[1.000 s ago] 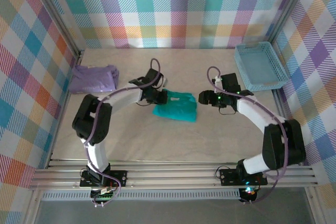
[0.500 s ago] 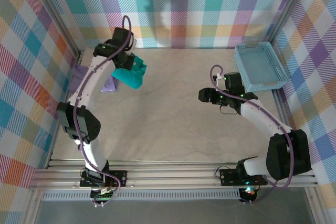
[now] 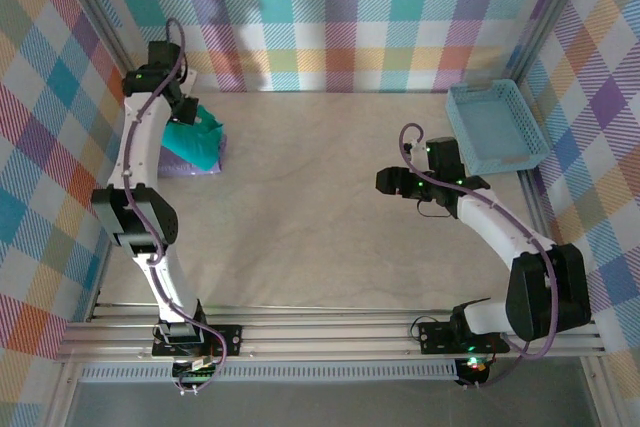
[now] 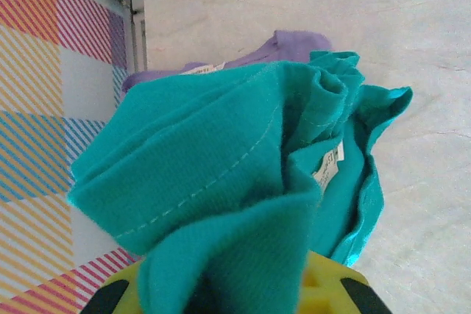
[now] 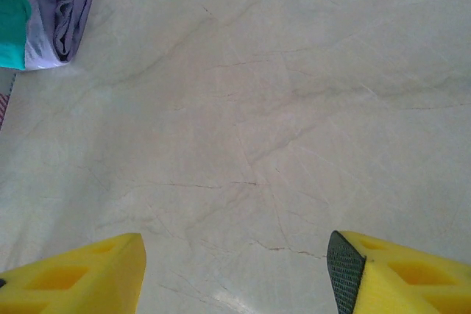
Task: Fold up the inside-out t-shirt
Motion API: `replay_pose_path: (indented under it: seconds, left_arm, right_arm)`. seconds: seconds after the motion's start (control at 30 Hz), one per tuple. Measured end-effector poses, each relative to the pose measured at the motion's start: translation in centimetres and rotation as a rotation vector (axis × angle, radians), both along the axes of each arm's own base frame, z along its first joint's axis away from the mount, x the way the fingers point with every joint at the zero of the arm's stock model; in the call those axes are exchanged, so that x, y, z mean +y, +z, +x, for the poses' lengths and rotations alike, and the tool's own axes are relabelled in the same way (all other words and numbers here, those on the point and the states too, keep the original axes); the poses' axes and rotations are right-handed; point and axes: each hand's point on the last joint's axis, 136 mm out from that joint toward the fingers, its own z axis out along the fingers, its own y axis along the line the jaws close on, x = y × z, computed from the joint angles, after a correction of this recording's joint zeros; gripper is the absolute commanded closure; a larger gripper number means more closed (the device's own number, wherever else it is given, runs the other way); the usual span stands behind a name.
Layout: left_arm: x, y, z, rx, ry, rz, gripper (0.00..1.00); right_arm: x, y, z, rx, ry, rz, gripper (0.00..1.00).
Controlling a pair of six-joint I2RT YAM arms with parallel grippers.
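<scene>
The inside-out t-shirt (image 3: 193, 139) is a bunched teal bundle held at the far left of the table, over the lavender garment (image 3: 178, 162). My left gripper (image 3: 178, 113) is shut on it; in the left wrist view the teal fabric (image 4: 221, 174) spills out from between the yellow jaws, its seams and a white label showing. The t-shirt's edge (image 5: 11, 20) also shows at the top left of the right wrist view. My right gripper (image 3: 385, 182) hovers at centre right, open, its yellow fingers (image 5: 81, 277) wide apart above bare table.
A pale lavender garment (image 4: 294, 43) lies folded by the left wall, partly under the teal bundle. A light blue basket (image 3: 495, 127) stands at the back right. Plaid walls and metal frame posts (image 3: 110, 37) ring the table.
The left arm has carried the teal t-shirt from the table's middle up and across to the far left, over the lavender garment. The right gripper has barely moved.
</scene>
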Motion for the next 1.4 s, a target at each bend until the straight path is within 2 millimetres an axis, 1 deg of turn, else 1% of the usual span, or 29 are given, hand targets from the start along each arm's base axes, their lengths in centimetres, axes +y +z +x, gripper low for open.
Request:
replay_pose_path:
  seconds: [0.07, 0.13, 0.17, 0.2, 0.23, 0.27, 0.3, 0.4, 0.47, 0.5, 0.57, 0.63, 0.7, 0.73, 0.83, 0.9, 0.93, 1.0, 1.07, 1.13, 1.17, 1.23, 1.3, 1.37, 1.4]
  left_arm:
    - [1.6, -1.7, 0.9, 0.011, 0.028, -0.017, 1.0]
    - [3.5, -3.8, 2.0, 0.026, 0.069, -0.021, 1.0]
    - [4.6, -5.2, 2.6, 0.037, 0.095, -0.024, 0.95]
    - [5.6, -6.5, 3.1, 0.049, 0.122, -0.023, 0.88]
    - [6.7, -7.8, 3.6, 0.058, 0.148, -0.021, 0.83]
    - [7.9, -9.1, 4.0, 0.068, 0.181, -0.014, 0.77]
    - [9.2, -10.5, 4.4, 0.079, 0.221, -0.006, 0.69]
    - [12.0, -13.4, 5.2, 0.094, 0.315, 0.023, 0.48]
    - [13.3, -14.2, 5.3, 0.095, 0.363, 0.043, 0.38]
    - [13.8, -14.3, 5.3, 0.09, 0.389, 0.05, 0.33]
    - [14.2, -13.8, 5.1, 0.075, 0.427, 0.06, 0.29]
    - [14.3, -12.5, 5.2, 0.038, 0.461, 0.056, 0.27]
    - [13.9, -10.8, 4.6, -0.005, 0.501, 0.041, 0.23]
    - [13.6, -9.9, 4.0, -0.019, 0.513, 0.033, 0.2]
    - [11.5, -6.3, 0.4, -0.098, 0.55, -0.036, 0.09]
    - [9.2, -3.3, -2.6, -0.197, 0.555, -0.115, 0.06]
    - [7.8, -1.9, -3.9, -0.259, 0.546, -0.159, 0.05]
    - [4.9, 0.5, -6.9, -0.4, 0.516, -0.242, 0.03]
    - [2.4, 1.6, -9.5, -0.519, 0.477, -0.314, 0.0]
    - [0.3, 0.8, -11.3, -0.599, 0.438, -0.377, 0.0]
    - [-0.4, -0.2, -12.1, -0.626, 0.427, -0.397, 0.0]
    - [-1.0, -3.3, -13.5, -0.629, 0.432, -0.418, 0.0]
    - [-1.1, -7.6, -14.8, -0.589, 0.459, -0.417, 0.0]
    - [-0.9, -11.0, -15.7, -0.547, 0.488, -0.403, 0.0]
    - [-0.9, -12.3, -16.0, -0.529, 0.495, -0.394, 0.0]
  right_arm:
    - [0.0, -0.4, 0.0, 0.01, 0.0, -0.003, 0.33]
    - [0.0, -0.6, 0.0, 0.016, -0.001, -0.005, 0.33]
    - [0.0, -0.6, 0.0, 0.017, -0.001, -0.006, 0.33]
    - [0.0, -0.6, 0.0, 0.017, -0.001, -0.007, 0.33]
    - [-0.1, -0.6, 0.0, 0.017, -0.003, -0.009, 0.33]
    - [-0.1, -0.7, 0.0, 0.021, -0.003, -0.011, 0.33]
    - [-0.2, -0.8, -0.1, 0.025, -0.005, -0.014, 0.33]
    - [-0.3, -1.1, -0.2, 0.038, -0.011, -0.024, 0.33]
    - [-0.4, -1.2, -0.3, 0.044, -0.014, -0.029, 0.33]
    - [-0.5, -1.3, -0.4, 0.048, -0.017, -0.034, 0.33]
    - [-0.8, -1.6, -0.5, 0.054, -0.022, -0.05, 0.32]
    - [-1.3, -2.0, -0.6, 0.06, -0.033, -0.085, 0.31]
    - [-2.2, -2.6, -0.6, 0.064, -0.052, -0.136, 0.29]
    - [-2.6, -2.7, -0.6, 0.06, -0.061, -0.162, 0.29]
    - [-4.2, -2.5, -0.5, 0.028, -0.099, -0.253, 0.24]
    - [-5.5, -1.6, -0.2, -0.024, -0.135, -0.318, 0.17]
    - [-6.1, -1.1, 0.0, -0.048, -0.154, -0.342, 0.15]
    - [-7.3, 0.2, 0.5, -0.115, -0.201, -0.388, 0.07]
    - [-8.4, 1.1, 0.9, -0.172, -0.25, -0.421, 0.01]
    - [-9.4, 1.2, 1.1, -0.21, -0.291, -0.462, 0.0]
    - [-10.0, 0.8, 1.2, -0.229, -0.311, -0.488, 0.0]
    - [-11.1, -0.3, 1.3, -0.258, -0.341, -0.538, 0.0]
    - [-12.3, -2.1, 1.1, -0.285, -0.367, -0.584, 0.0]
    - [-13.2, -3.9, 0.8, -0.295, -0.382, -0.615, 0.0]
    - [-13.6, -4.7, 0.8, -0.3, -0.389, -0.626, 0.0]
